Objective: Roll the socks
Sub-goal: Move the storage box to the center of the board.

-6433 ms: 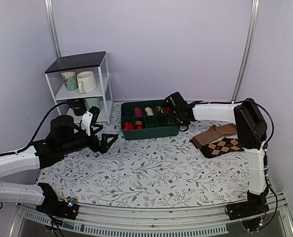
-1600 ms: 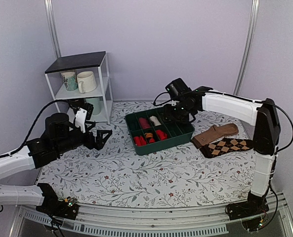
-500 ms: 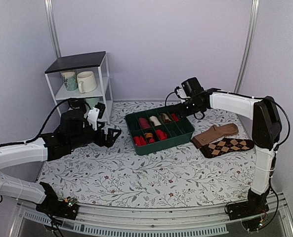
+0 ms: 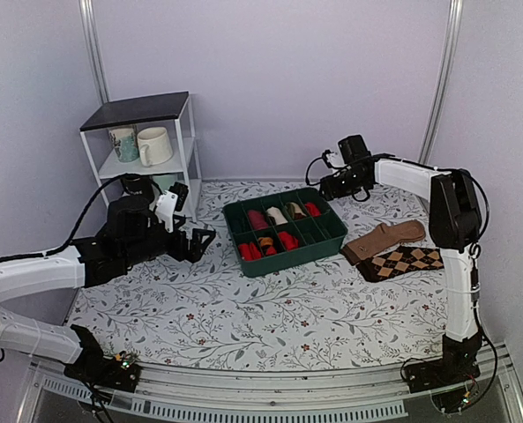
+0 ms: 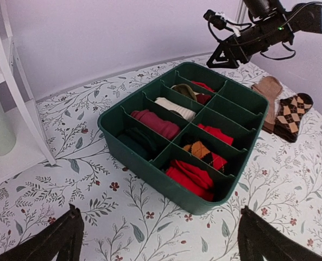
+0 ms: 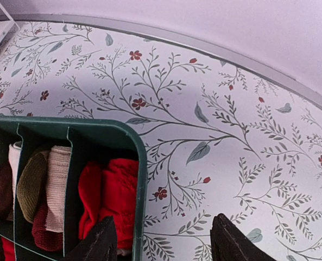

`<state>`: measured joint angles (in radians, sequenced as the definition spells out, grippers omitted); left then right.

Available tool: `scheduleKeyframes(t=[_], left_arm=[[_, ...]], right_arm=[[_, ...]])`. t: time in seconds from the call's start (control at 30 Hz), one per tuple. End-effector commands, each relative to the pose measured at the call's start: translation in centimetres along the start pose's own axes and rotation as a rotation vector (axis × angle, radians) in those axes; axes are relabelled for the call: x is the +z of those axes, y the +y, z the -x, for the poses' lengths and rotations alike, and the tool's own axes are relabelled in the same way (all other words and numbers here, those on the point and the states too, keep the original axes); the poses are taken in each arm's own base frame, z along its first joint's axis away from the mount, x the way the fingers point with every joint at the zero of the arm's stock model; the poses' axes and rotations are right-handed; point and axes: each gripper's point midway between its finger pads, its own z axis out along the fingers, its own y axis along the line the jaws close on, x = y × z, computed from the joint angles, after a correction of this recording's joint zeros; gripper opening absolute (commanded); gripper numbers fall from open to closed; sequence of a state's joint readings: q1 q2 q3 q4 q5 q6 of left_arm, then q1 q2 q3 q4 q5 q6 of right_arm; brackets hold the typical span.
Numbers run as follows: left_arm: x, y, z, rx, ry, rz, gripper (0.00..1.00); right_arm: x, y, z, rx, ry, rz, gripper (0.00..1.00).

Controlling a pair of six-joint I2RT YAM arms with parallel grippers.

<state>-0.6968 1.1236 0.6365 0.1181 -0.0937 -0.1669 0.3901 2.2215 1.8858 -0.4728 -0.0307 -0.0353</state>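
Note:
The socks (image 6: 111, 197) are a small bright red roll in the corner compartment of the green tray (image 6: 141, 163), at the back right (image 4: 312, 209) in the top view and the far corner (image 5: 203, 86) in the left wrist view. My right gripper (image 6: 163, 244) hangs open just past that corner, over the tray rim and cloth, nothing between its fingers; it shows above the tray's far corner (image 4: 332, 189). My left gripper (image 5: 158, 244) is wide open and empty, high over the cloth, left of the tray from above.
Other rolls fill the tray: cream (image 5: 174, 107), maroon (image 5: 155, 123), argyle (image 5: 204, 154) and more red ones (image 5: 190, 176). A tan sock (image 4: 386, 236) and a dark argyle sock (image 4: 404, 261) lie right of the tray. A white shelf (image 4: 146, 150) with mugs stands back left.
The right gripper has drawn away from the tray, up and toward the back wall. The left arm has moved closer to the tray. Earlier, the tray shifted forward and turned.

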Motion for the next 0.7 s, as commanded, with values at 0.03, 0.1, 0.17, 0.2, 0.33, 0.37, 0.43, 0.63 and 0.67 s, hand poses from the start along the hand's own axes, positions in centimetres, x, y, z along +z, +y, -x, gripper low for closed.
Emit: scheduleKeyframes(t=[0.03,0.1,0.17,0.2,0.33,0.37,0.43,0.63,0.67], left_arm=[[-0.3,0.8,0.2,0.015,-0.018,0.030,0.99],[-0.3,0.9,0.0,0.014,-0.011,0.033,0.99],[-0.3,0.9,-0.1,0.013,-0.006,0.033,0.99],[-0.4,0.9,-0.2,0.014,-0.004,0.033,0.99],[-0.6,1.1,-0.3,0.012,-0.002,0.045,0.99],[-0.6,1.2,-0.4,0.012,0.001,0.049,1.00],[-0.7,1.3,-0.6,0.014,0.002,0.054,0.99],[-0.7,1.5,-1.0,0.015,0.007,0.059,1.00],[-0.7,1.5,-1.1,0.015,0.008,0.061,0.99]], right_arm=[[1.7,2.3,-1.0,-0.013,0.025,0.153,0.58],[2.2,2.4,-1.3,-0.004,0.032,0.159,0.58],[2.8,2.4,-1.8,0.013,0.049,0.157,0.58],[3.1,2.3,-2.1,0.020,0.061,0.153,0.58],[5.0,1.1,-4.3,0.036,0.129,0.088,0.55],[5.2,1.0,-4.6,0.041,0.138,0.078,0.55],[5.4,0.8,-4.9,0.043,0.143,0.069,0.54],[5.4,0.7,-4.3,0.102,0.124,0.060,0.37],[5.4,0.8,-4.2,0.108,0.120,0.063,0.29]])
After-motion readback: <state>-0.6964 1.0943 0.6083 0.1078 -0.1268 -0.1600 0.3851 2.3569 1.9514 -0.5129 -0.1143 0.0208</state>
